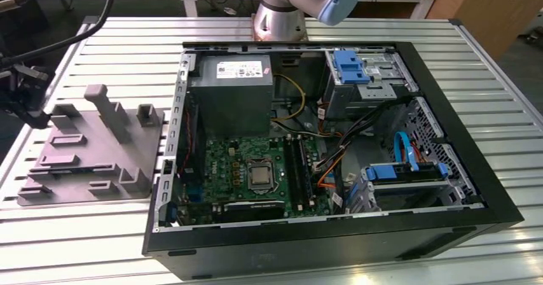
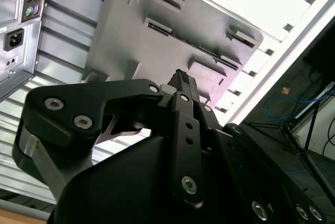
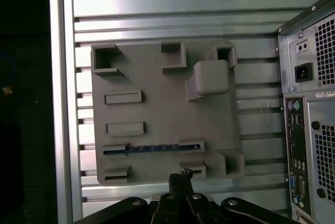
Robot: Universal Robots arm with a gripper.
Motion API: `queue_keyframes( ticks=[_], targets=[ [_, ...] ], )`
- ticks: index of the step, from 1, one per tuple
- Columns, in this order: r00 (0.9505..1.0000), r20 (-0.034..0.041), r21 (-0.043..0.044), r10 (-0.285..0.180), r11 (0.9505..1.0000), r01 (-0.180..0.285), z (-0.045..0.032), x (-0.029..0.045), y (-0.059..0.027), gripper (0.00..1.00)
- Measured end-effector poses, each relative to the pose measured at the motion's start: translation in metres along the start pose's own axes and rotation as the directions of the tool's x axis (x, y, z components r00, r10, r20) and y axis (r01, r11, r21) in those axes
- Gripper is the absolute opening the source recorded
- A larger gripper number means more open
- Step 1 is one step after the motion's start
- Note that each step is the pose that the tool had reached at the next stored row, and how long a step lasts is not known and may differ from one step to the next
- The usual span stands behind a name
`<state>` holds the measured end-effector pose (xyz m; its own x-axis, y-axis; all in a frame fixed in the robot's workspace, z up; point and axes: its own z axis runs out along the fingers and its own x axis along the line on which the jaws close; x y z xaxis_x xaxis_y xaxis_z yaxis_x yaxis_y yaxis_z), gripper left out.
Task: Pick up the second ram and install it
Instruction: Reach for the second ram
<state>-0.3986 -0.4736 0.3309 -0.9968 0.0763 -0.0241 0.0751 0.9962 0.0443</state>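
The second ram (image 3: pixel 152 148) is a thin blue-green stick lying on edge in a long slot of the grey fixture tray (image 3: pixel 162 77). My gripper (image 3: pixel 180 178) hovers well above the tray's edge, just beyond the ram's row, with its dark fingers pressed together and nothing between them. In the second wrist view the same shut fingers (image 2: pixel 183 85) point down at the tray (image 2: pixel 136 41). In the exterior view the gripper (image 1: pixel 34 114) hangs at the far left, above the tray (image 1: pixel 144 151). The green motherboard (image 1: pixel 241 164) with its black slot rails (image 1: pixel 294 164) lies inside the open case.
The open black computer case (image 1: pixel 458 189) fills the exterior view's right, with its power supply (image 1: pixel 229 100), cables and blue drive brackets (image 1: pixel 350 65). Tall grey blocks (image 1: pixel 109 110) stand up from the tray. The case's rear panel (image 3: pixel 309 130) is close beside the tray. The slatted table's edge (image 3: pixel 62 103) runs along the tray's other side.
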Motion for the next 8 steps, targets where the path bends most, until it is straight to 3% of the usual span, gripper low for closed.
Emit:
queue_keyframes(
  ticks=[8],
  targets=[
    [1.0, -0.0001, 0.0, 0.0, 1.0, 0.0, 0.0134, 0.001, -0.0017, 0.1]
  ],
)
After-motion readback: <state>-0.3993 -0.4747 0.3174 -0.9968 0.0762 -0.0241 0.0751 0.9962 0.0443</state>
